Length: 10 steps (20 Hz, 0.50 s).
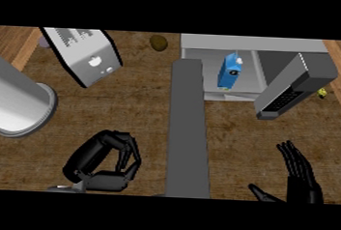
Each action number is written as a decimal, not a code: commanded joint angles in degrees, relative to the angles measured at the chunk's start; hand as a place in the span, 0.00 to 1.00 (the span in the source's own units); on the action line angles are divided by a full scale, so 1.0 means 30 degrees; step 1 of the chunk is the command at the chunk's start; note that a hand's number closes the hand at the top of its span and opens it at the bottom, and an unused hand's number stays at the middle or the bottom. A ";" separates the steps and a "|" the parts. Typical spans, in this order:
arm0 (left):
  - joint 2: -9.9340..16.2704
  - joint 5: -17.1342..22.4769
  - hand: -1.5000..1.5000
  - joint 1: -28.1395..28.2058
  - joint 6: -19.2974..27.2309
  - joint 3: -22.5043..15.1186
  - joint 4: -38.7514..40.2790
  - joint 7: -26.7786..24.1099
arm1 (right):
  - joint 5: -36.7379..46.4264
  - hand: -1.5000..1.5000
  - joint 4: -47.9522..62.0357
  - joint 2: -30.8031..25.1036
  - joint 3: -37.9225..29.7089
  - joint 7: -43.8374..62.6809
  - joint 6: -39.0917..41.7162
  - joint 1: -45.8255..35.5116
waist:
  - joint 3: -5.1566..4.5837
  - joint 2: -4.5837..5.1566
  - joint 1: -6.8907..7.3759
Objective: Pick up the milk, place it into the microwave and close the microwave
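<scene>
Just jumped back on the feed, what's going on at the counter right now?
The blue milk carton already stands inside the microwave, whose door is open, swung out toward me from its left side. Neither hand holds anything: the left hand is curled low at the left, and the right hand rests open, fingers up, to the right of the door. Closing the door remains.
</scene>
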 commanded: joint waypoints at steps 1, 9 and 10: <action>-0.0040 -0.0880 1.00 -0.2150 0.2160 -0.2275 0.2027 -0.0287 | -0.0427 0.00 -0.1886 -0.0186 -0.0435 0.1225 -0.0342 0.0487 | 0.0013 0.0039 0.0166; -0.0038 -0.0879 1.00 -0.5808 0.6468 -0.7402 0.6010 -0.0203 | -0.0156 0.00 -0.4372 -0.1805 -0.0935 0.0693 0.0900 0.2897 | 0.0010 0.0048 -0.0110; -0.0038 -0.0329 1.00 -0.6729 0.6795 -0.7762 0.7643 -0.0676 | 0.0122 0.00 -0.4794 -0.1677 -0.0820 0.1150 0.0354 0.2721 | 0.0003 0.0085 -0.0198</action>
